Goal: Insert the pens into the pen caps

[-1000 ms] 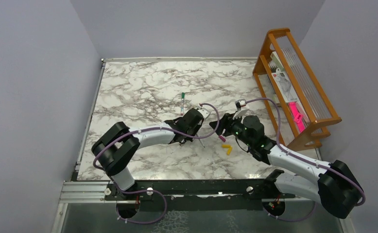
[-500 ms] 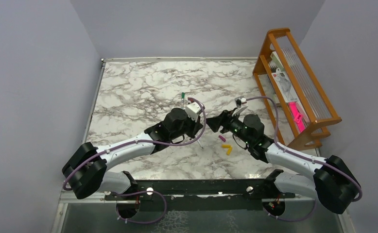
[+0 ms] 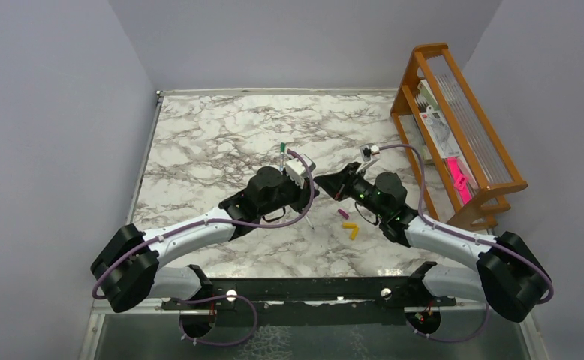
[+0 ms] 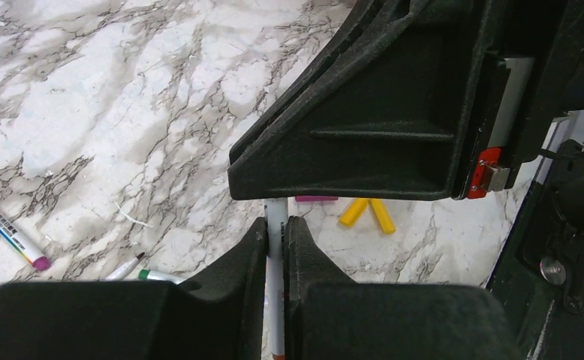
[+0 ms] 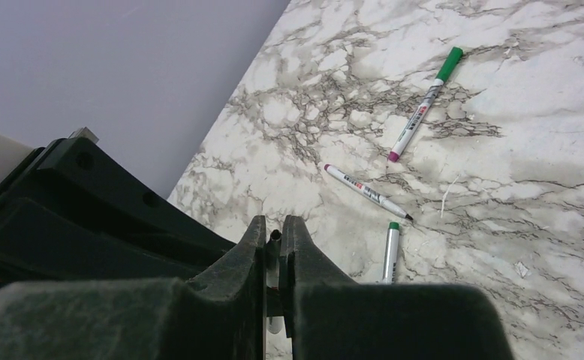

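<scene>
Pen (image 4: 276,221) slim, white, veined marble tabletop (image 4: 86,97)

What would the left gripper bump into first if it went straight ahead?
The right gripper. The left gripper, shut on a pen, points straight at it, and its wrist view shows that black body right in front, probably very close.

Four pens (image 5: 368,193), one wearing a green cap (image 5: 450,61), two yellow caps (image 4: 355,211), one magenta cap (image 4: 316,199).
</scene>
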